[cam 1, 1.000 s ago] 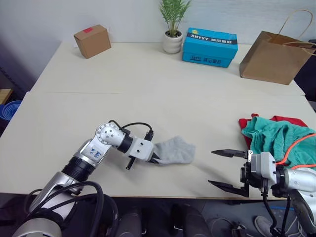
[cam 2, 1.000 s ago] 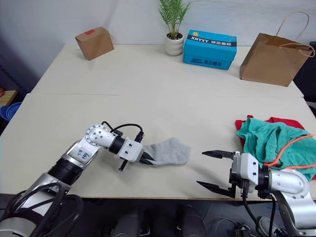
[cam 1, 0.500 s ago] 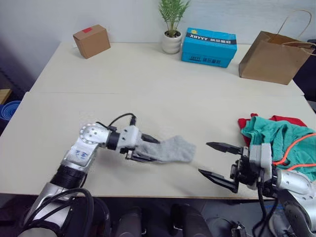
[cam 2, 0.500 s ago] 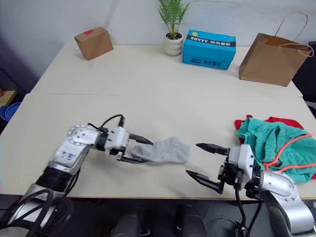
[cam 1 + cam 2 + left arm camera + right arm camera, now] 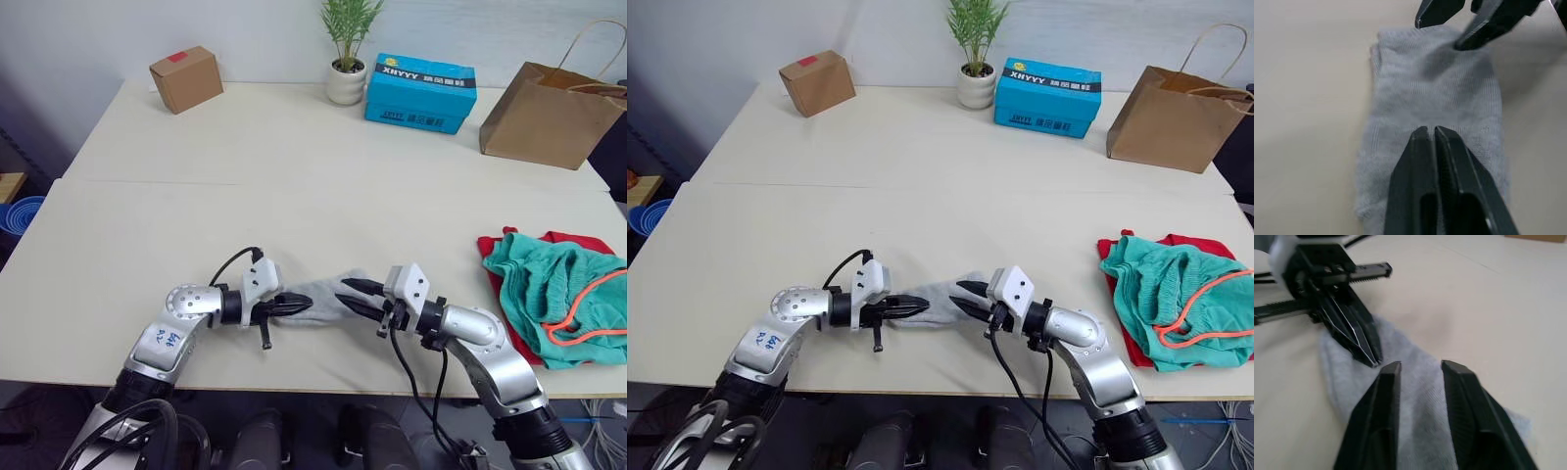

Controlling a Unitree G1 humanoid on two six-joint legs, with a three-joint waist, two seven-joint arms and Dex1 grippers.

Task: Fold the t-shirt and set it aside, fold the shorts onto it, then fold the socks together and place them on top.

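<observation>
The left gripper (image 5: 1429, 131) is pressed together on the near end of the socks (image 5: 1437, 93), which lie flat between the two grippers near the table's (image 5: 294, 157) front edge. The right gripper (image 5: 1421, 367) hovers over the far end, fingers slightly apart, tips facing the left's. The head views add what the wrists miss: the shorts (image 5: 554, 294) heaped on the t-shirt (image 5: 509, 323), well to the right gripper's outer side, and bare tabletop beyond both grippers

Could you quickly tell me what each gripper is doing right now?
Left gripper: shut on the socks.
Right gripper: open, fingers over the socks' other end.
</observation>
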